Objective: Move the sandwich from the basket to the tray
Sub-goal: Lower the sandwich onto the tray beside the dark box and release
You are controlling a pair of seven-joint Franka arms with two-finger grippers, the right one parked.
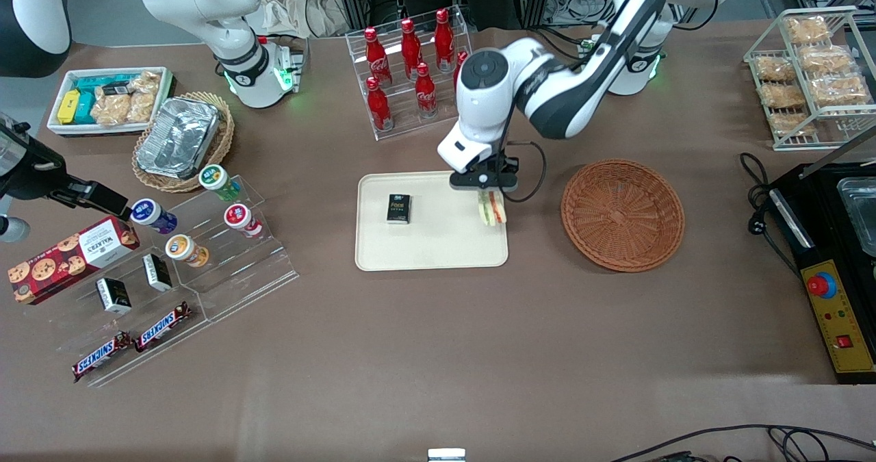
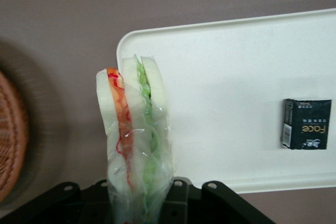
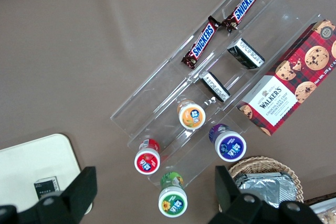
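Wrapped in clear film, the sandwich (image 2: 137,129) filled the near part of the left wrist view, its white bread and red, orange and green layers standing on edge. It was pinched between the fingers of the gripper (image 1: 490,193), which pressed on its two sides. The gripper held it at the tray's (image 1: 438,253) edge nearest the basket (image 1: 622,214); whether the sandwich touched the tray could not be told. A small black packet (image 1: 399,209) lay flat on the tray, well apart from the sandwich, toward the parked arm's end. The round reddish-brown basket sat on the brown table (image 1: 438,352) just beside the tray, toward the working arm's end.
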